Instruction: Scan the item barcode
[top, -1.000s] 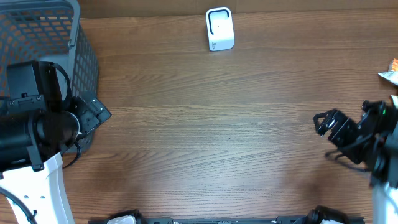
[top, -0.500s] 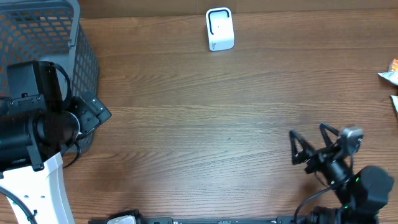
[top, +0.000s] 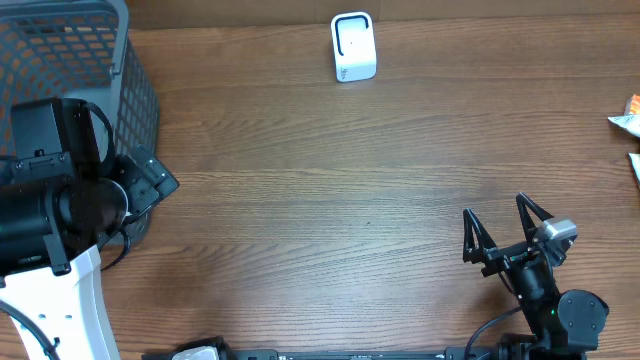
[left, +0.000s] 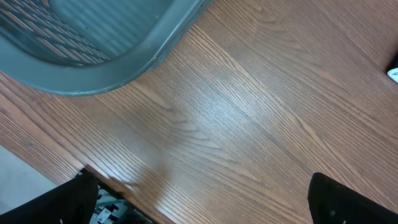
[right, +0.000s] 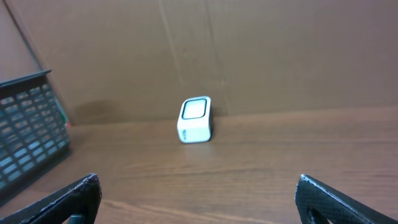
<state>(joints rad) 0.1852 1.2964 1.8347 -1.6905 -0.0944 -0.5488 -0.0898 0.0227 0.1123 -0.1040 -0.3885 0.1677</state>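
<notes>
White scanner (top: 353, 47), dark-rimmed face; grey lattice basket (top: 138, 95); brown wood-grain table (top: 330, 170); tan cardboard backdrop (right: 280, 50)

A brown wood-grain tabletop (top: 320, 180) carries a grey mesh basket (top: 135, 100) at its far left, a small white scanner (top: 352, 46) at the far middle, and, cut off at the right edge, possibly a packet (top: 628, 118).

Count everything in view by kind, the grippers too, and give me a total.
grey mesh basket: 1
white barcode scanner: 1
items cut off at the right edge: 2 (orange-and-white packet, pale sliver)
grippers, both open and empty: 2 (left gripper, right gripper)
Total: 6
</notes>
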